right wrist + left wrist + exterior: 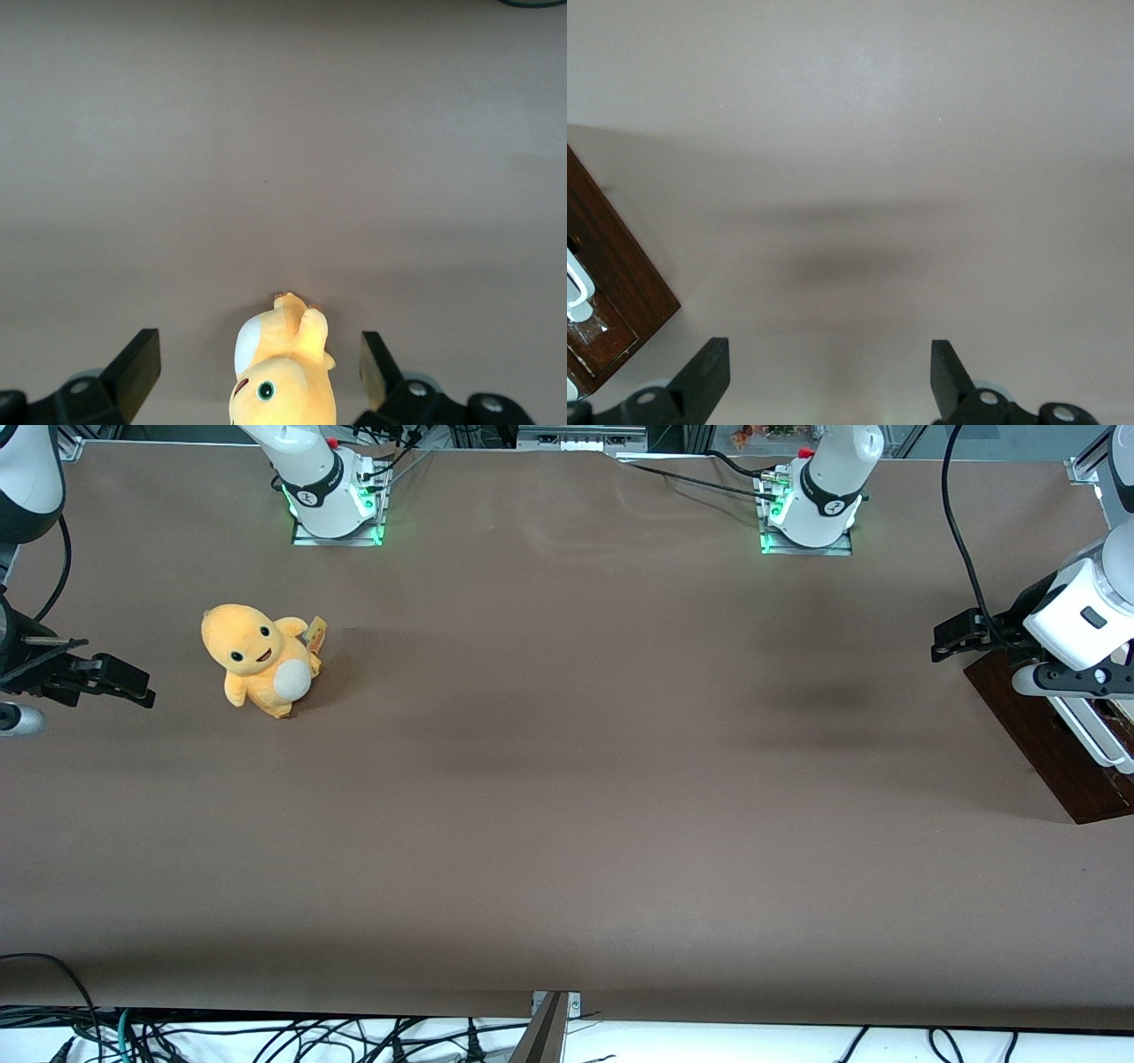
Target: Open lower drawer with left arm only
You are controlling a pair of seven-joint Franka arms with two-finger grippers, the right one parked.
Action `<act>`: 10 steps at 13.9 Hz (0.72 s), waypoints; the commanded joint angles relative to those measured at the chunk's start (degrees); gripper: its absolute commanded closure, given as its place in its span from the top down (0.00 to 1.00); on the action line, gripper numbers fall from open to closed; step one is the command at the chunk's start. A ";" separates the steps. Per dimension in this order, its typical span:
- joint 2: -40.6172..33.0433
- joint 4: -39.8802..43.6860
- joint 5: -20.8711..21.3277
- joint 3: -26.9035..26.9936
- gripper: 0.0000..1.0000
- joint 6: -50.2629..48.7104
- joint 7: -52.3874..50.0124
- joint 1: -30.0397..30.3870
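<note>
Beside open pincer (828, 376), lower drawer (607, 283).

We see a plain brown worktop (567, 797), a dark brown wood-grained cabinet (1050, 748) with a white bar handle (1094, 735), a white left arm (1085, 615) carrying a black end effector (828, 376), and a yellow-orange plush toy (259, 660) with a pale cream belly.

Yellow plush toy (282, 372) lies on the brown table (283, 159) — a dark brown cabinet too.
</note>
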 commanded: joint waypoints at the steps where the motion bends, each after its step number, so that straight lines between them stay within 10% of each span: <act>1: -0.10 0.24 -1.64 0.15 1.00 0.15 1.57 0.31; 10: 1.83 0.24 -0.68 -0.20 1.00 0.06 -0.10 -0.12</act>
